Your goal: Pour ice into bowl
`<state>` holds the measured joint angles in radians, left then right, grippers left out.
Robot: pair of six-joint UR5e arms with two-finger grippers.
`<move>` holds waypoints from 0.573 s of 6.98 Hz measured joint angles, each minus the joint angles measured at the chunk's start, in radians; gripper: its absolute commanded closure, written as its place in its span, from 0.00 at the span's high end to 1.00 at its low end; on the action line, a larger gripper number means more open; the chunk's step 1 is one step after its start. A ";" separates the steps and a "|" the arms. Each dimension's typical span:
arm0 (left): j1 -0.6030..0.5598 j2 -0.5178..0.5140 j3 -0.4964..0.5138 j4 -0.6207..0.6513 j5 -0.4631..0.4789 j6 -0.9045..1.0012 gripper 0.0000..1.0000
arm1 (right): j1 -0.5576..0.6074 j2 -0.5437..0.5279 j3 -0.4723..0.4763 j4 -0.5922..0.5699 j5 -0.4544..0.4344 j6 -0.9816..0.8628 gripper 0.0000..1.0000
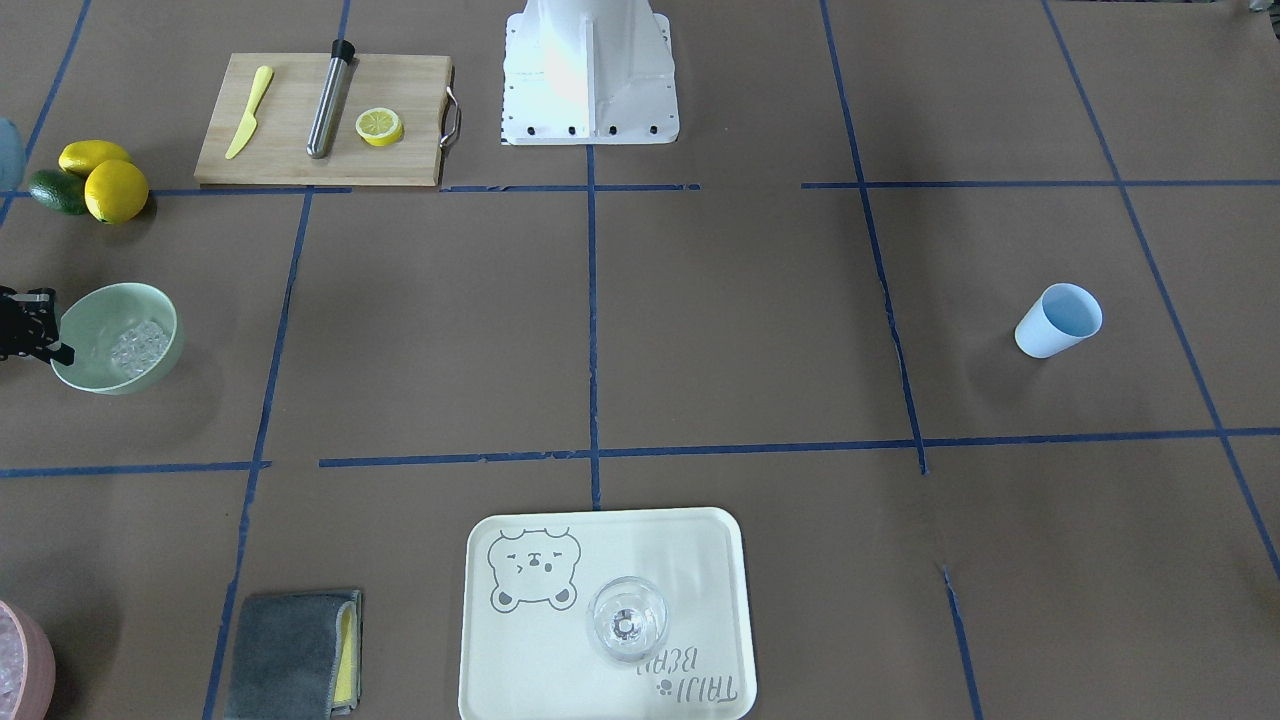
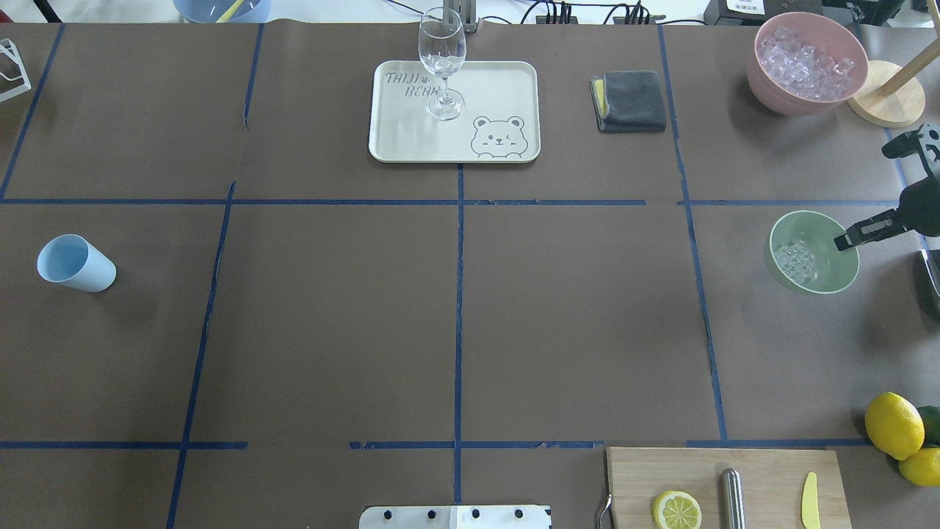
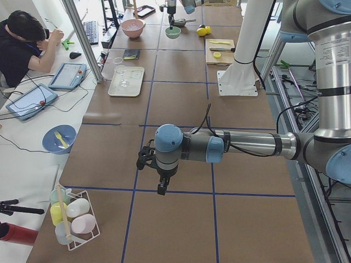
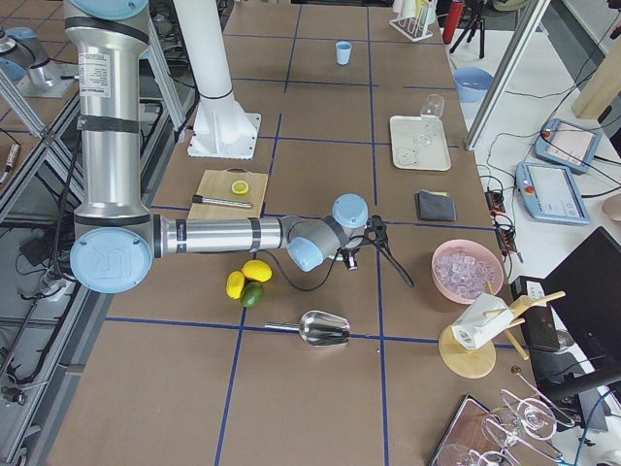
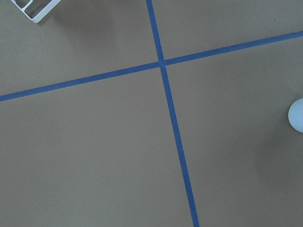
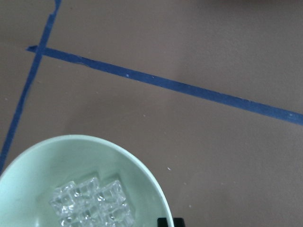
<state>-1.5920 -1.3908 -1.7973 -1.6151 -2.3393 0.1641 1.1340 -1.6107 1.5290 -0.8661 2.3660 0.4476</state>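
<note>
The mint-green bowl point(image 1: 100, 312) point(image 2: 808, 231) is held just above the table's right end with the ice point(image 1: 138, 348) point(image 2: 795, 262) point(image 6: 92, 203), a small heap of clear cubes, inside it. My right gripper point(image 1: 62, 350) point(image 2: 843, 241) reaches in from the table's edge, its fingers together as one dark bar, shut on the bowl's outer rim point(image 6: 71, 161). In the right wrist view only the gripper's black tip point(image 6: 168, 222) shows, against that rim. The light blue cup point(image 1: 1058, 320) point(image 2: 75, 263) stands alone on the left side. My left gripper point(image 3: 160, 190) hangs over bare table; whether it is open I cannot tell.
A pink container point(image 2: 808, 62) of ice sits beyond the bowl, and a metal scoop point(image 4: 322, 330) lies at the table's right end. Lemons point(image 2: 892, 425) and a cutting board point(image 1: 320, 120) lie nearer the robot. A tray point(image 2: 411, 139) with a glass and a grey cloth point(image 2: 631, 101) are opposite.
</note>
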 measured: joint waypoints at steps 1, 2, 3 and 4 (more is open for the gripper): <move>0.001 -0.001 0.000 -0.001 0.000 0.000 1.00 | 0.000 -0.005 -0.053 0.081 0.001 0.006 0.04; 0.001 -0.001 0.000 -0.002 0.000 0.001 1.00 | -0.001 -0.001 -0.076 0.116 0.003 0.013 0.54; 0.001 -0.002 0.000 -0.003 0.000 0.001 1.00 | -0.001 0.009 -0.083 0.126 0.004 0.017 1.00; 0.001 -0.002 0.000 -0.004 0.000 0.001 1.00 | -0.001 0.018 -0.082 0.127 0.003 0.019 1.00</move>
<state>-1.5908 -1.3933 -1.7972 -1.6193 -2.3393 0.1656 1.1326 -1.5931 1.4471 -0.7394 2.3691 0.4665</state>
